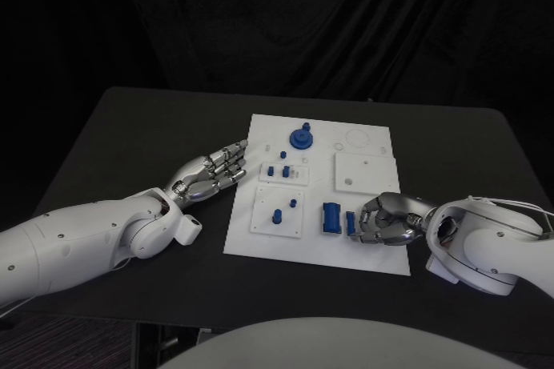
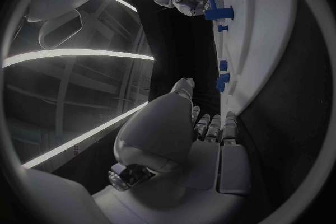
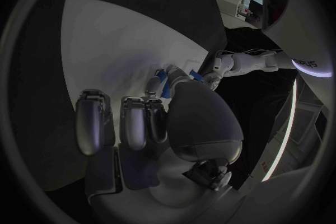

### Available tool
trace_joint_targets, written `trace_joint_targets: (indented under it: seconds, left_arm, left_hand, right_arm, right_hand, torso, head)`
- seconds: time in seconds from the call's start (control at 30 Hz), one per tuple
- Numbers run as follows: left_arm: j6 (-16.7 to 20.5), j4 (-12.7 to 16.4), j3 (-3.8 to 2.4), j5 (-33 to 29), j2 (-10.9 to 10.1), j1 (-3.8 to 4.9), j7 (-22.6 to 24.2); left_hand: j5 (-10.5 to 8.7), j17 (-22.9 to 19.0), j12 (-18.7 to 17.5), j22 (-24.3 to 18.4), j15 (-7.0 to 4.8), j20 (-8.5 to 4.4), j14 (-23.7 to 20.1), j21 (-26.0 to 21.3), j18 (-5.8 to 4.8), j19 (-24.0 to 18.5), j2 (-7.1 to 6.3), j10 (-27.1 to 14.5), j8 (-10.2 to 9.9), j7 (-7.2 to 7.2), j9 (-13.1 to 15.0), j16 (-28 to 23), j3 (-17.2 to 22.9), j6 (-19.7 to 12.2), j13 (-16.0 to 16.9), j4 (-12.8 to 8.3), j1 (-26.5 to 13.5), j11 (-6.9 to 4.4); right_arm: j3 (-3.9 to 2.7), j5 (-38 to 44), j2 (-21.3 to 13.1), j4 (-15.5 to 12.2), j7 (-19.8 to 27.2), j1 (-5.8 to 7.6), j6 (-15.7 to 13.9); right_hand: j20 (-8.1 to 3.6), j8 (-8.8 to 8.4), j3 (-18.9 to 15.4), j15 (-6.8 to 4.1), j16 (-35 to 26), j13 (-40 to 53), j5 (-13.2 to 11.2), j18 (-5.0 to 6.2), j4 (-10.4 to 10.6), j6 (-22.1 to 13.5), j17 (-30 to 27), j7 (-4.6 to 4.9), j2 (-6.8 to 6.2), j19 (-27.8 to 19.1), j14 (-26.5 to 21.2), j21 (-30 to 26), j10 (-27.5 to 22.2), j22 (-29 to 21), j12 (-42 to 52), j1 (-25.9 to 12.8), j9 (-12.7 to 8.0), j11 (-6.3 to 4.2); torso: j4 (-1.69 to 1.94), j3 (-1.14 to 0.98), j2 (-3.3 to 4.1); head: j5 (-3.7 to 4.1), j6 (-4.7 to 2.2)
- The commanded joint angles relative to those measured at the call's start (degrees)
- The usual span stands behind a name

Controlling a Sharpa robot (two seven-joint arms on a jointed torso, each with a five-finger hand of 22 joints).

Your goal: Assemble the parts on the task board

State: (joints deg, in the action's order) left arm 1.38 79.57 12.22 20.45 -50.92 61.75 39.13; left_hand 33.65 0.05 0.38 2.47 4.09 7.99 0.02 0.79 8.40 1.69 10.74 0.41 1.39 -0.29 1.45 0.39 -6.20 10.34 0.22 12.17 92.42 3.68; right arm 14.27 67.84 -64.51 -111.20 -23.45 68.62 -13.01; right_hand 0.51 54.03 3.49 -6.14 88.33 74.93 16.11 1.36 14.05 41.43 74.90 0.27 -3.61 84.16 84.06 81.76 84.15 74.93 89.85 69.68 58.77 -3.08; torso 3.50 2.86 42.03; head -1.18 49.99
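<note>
With the left hand [image 1: 217, 170] resting slack beside the task board [image 1: 367, 255], the right hand [image 1: 387, 219] pinched a blue part [image 1: 350, 222] that risked slipping or jamming if misaligned.

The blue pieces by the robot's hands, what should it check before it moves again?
1. Right hand is at the flat blue piece: ok.
2. Right hand really holds a part: cannot tell, fingers hide it.
3. Left hand holds nothing, fingers straight at the task board edge: ok.
4. Round blue part stands at the board's far end, away from both hands: ok.
5. Small blue pegs stand upright in the board: ok.
</note>
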Motion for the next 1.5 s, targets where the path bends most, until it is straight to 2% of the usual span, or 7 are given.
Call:
trace_joint_targets:
  seconds: [0.03, 0.37, 0.77, 1.1, 1.5]
  left_arm:
    - [-0.6, 0.1, -0.01, 0.1, 0.0, -0.17, 3.7]
    - [-0.7, 0.1, -0.01, 0.1, 0.0, -0.19, 3.7]
    - [-0.8, 0.1, -0.01, 0.1, 0.1, -0.23, 3.5]
    - [-0.9, 0.1, -0.01, 0.1, 0.1, -0.26, 3.4]
    - [-1.0, 0.0, -0.01, 0.1, 0.2, -0.27, 3.4]
  left_hand:
    - [-0.14, -0.1, -0.2, 0.1, 0.46, 0.41, 0.0, 0.2, -0.55, -0.2, 0.41, 0.1, 0.1, 0.44, 0.1, -0.4, 0.3, -0.1, -0.1, 0.1, -0.4, 0.32]
    - [-0.14, -0.1, -0.2, 0.1, 0.46, 0.41, 0.0, 0.2, -0.55, -0.2, 0.41, 0.1, 0.1, 0.44, 0.1, -0.4, 0.3, -0.1, -0.1, 0.1, -0.4, 0.32]
    - [-0.06, -0.1, -0.2, 0.1, 0.49, 0.47, 0.0, 0.2, -0.52, -0.2, 0.43, 0.1, 0.1, 0.45, 0.1, -0.4, 0.4, -0.1, -0.1, 0.0, -0.4, 0.37]
    - [-0.05, -0.1, -0.2, 0.1, 0.50, 0.49, 0.0, 0.2, -0.51, -0.2, 0.43, 0.1, 0.1, 0.45, 0.1, -0.4, 0.5, -0.1, -0.1, -0.1, -0.4, 0.46]
    - [-0.05, -0.1, -0.2, 0.1, 0.50, 0.49, 0.0, 0.2, -0.51, -0.2, 0.43, 0.1, 0.1, 0.45, 0.1, -0.4, 0.5, -0.1, -0.1, -0.1, -0.4, 0.46]
  right_arm:
    - [0.00, 0.4, 0.1, 0.1, -0.5, -0.18, -0.3]
    - [-0.01, 0.4, 0.2, 0.4, -0.7, -0.20, -1.1]
    - [-0.02, 0.4, 0.3, 1.1, -1.2, -0.20, -0.9]
    - [-0.03, 0.4, 0.9, 2.2, -1.8, -0.20, 0.9]
    - [-0.04, 0.4, 1.6, 2.8, -2.3, -0.20, 1.8]
  right_hand:
    - [-0.42, 0.34, 0.0, -0.35, 0.1, 15.1, 0.2, 0.76, -0.3, -0.1, 10.3, 0.02, 0.21, 1.7, 5.0, 0.1, 5.9, 12.3, 0.2, 0.3, 0.2, -0.36]
    - [-0.48, 0.61, 0.0, -0.42, 0.1, 15.1, 0.1, 0.77, 0.5, 0.2, 10.4, -0.08, 0.94, 1.7, 5.0, 0.1, 5.9, 12.3, 0.2, -0.5, 0.6, -0.44]
    - [-0.51, 0.68, -0.1, -0.45, 0.1, 15.1, 0.2, 0.77, 0.7, 0.3, 10.5, -0.14, 1.15, 1.7, 5.0, 0.1, 5.9, 12.3, 0.2, -0.7, 0.7, -0.47]
    - [-0.75, 1.26, 0.9, -0.74, 0.1, 15.1, 0.2, 0.77, -0.8, 1.3, 10.3, -0.54, 1.44, 1.7, 5.0, 0.1, 5.9, 12.3, 0.2, 1.7, 1.7, -0.84]
    - [-0.79, 1.23, 1.0, -0.78, 0.0, 15.1, 0.2, 0.82, -1.0, 1.4, 10.1, -0.57, 1.64, 1.6, 4.9, 0.0, 5.9, 12.2, 0.2, 2.0, 1.8, -0.87]
  torso:
    - [-0.03, 0.00, 0.00]
    - [0.01, -0.03, -0.01]
    - [0.00, -0.03, 0.01]
    - [0.03, -0.03, -0.03]
    - [0.04, 0.03, -0.03]
  head:
    - [-0.14, 0.01]
    - [-0.19, 0.01]
    - [-0.23, 0.01]
    - [-0.19, 0.01]
    - [-0.16, 0.01]
